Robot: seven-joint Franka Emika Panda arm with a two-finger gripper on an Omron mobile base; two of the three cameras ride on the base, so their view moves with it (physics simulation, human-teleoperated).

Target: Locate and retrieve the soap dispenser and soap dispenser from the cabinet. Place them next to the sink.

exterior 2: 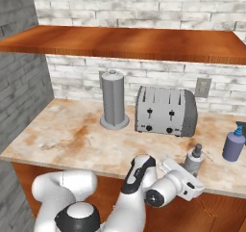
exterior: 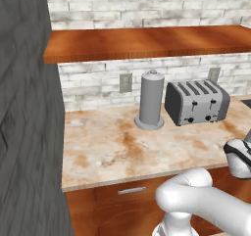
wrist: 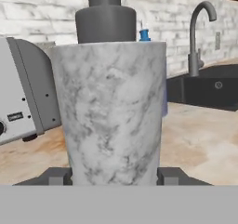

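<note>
A speckled grey soap dispenser [wrist: 114,111] with a black pump stands upright between my gripper's [wrist: 114,177] two fingertips, which press on its sides. In the right base view this soap dispenser [exterior 2: 194,160] is over the counter's front edge, right of the toaster, with my gripper [exterior 2: 193,172] shut on it. The blue-purple soap dispenser [exterior 2: 234,147] stands on the counter further right; its blue pump [wrist: 144,35] peeks out behind the grey one. The cabinet's reddish-brown shelf board [exterior 2: 125,41] runs along the wall above, and also shows in the left base view [exterior: 147,41].
A grey toaster [exterior 2: 166,111] and a tall plain grey cylinder [exterior 2: 114,106] stand at the back of the marbled counter [exterior 2: 72,135]. A dark sink [wrist: 209,90] with a curved faucet [wrist: 197,37] lies beyond the bottles. A dark grey panel [exterior: 24,122] bounds the left.
</note>
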